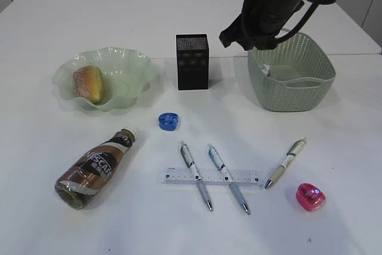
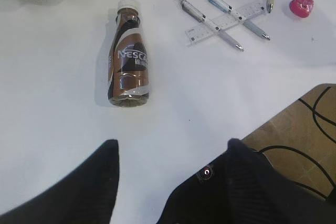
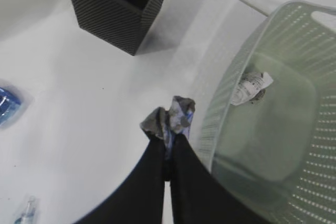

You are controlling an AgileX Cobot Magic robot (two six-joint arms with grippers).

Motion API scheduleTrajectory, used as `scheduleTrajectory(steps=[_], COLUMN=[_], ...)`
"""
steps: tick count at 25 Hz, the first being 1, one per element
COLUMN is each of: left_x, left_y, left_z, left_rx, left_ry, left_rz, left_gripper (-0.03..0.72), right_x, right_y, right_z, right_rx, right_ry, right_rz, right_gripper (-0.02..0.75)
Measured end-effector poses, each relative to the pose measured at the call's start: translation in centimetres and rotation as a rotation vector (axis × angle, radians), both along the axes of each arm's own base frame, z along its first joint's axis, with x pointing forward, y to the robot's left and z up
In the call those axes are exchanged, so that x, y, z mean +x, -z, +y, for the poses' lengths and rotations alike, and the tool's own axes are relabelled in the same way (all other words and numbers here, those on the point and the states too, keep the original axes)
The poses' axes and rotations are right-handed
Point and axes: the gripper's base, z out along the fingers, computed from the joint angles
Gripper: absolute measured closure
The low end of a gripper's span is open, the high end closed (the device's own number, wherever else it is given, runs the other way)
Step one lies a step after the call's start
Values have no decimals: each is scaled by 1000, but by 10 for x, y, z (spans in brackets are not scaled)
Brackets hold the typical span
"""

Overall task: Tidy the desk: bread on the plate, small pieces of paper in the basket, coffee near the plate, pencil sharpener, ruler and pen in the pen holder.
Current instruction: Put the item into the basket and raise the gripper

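On the white counter point(image 1: 334, 165) the green basket point(image 1: 298, 91) already holds one paper scrap point(image 3: 251, 87), and bread point(image 1: 89, 83) lies on the plate point(image 1: 128, 73). The right pincer point(image 3: 169, 129), pinched shut on a crumpled paper piece point(image 3: 176, 115), hangs just beside the basket's rim. The left pincer point(image 2: 170, 153) stands open short of the lying coffee bottle point(image 2: 128, 61).

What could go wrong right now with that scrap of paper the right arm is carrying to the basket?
1. The right gripper pinches the crumpled paper just outside the basket rim; released here, it would likely land on the table.
2. The scrap is held only by a thin edge between the fingertips, so it might slip early.
3. The arm hangs close over the near rim and could nudge the light basket when it moves in.
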Motion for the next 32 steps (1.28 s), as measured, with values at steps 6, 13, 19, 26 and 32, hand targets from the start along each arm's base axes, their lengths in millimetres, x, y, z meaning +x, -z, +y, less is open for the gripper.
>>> scheduleTrajectory(steps=[6, 13, 19, 26, 32], left_x=[0, 0, 0, 0, 0], left_y=[0, 0, 0, 0, 0], left_z=[0, 0, 0, 0, 0], left_rx=[2, 2, 2, 2, 2], left_ry=[0, 0, 0, 0, 0], left_rz=[0, 0, 0, 0, 0], left_gripper=[240, 240, 240, 240, 240], right_x=[11, 20, 28, 41, 48], right_y=[-1, -1, 12, 45, 53], right_z=[-38, -91, -103, -100, -99], right_rx=[-3, -3, 25, 52, 62], right_ry=[98, 218, 252, 250, 242], right_rz=[-12, -17, -7, 12, -18], right_gripper=[720, 720, 720, 640, 463])
